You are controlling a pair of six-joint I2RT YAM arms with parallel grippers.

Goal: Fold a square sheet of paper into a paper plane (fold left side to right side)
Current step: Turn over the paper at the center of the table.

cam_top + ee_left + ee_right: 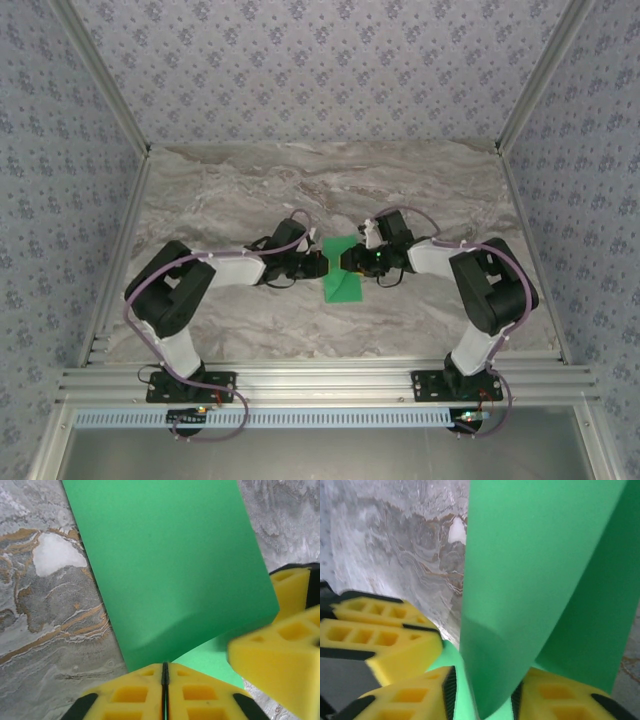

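Paper not yet pinched from both sides, fold not yet creased

Top external: the square sheet of paper [343, 285] lies on the table [300, 190] directly between the two end effectors. Its far part sits under their tips and its near corner trails back toward the arm bases. The left end effector [312, 262] and the right end effector [347, 262] face each other with their tips almost meeting over the green. Judging by the task, this pairing lets one side be carried across while the other is kept from sliding.

Left wrist: the left end effector [165, 672] is closed, with only a thin dark seam between its yellow pads and the sheet's edge caught in it. The paper [170, 565] stretches away ahead of the tips, bowed up off the table [45, 605], with a paler layer showing beneath. The right end effector [280, 625] sits just to the right, very near.

Right wrist: the paper [530, 580] rises from between the pads as a soft rolled-over loop, still rounded and not pressed flat. The right end effector [482, 695] is narrowing onto that loop but is still open around the paper, so I read it as not yet gripping. The left end effector [385, 635] sits just beside it.

Nothing here serves as a container, and the sheet rests straight on the table
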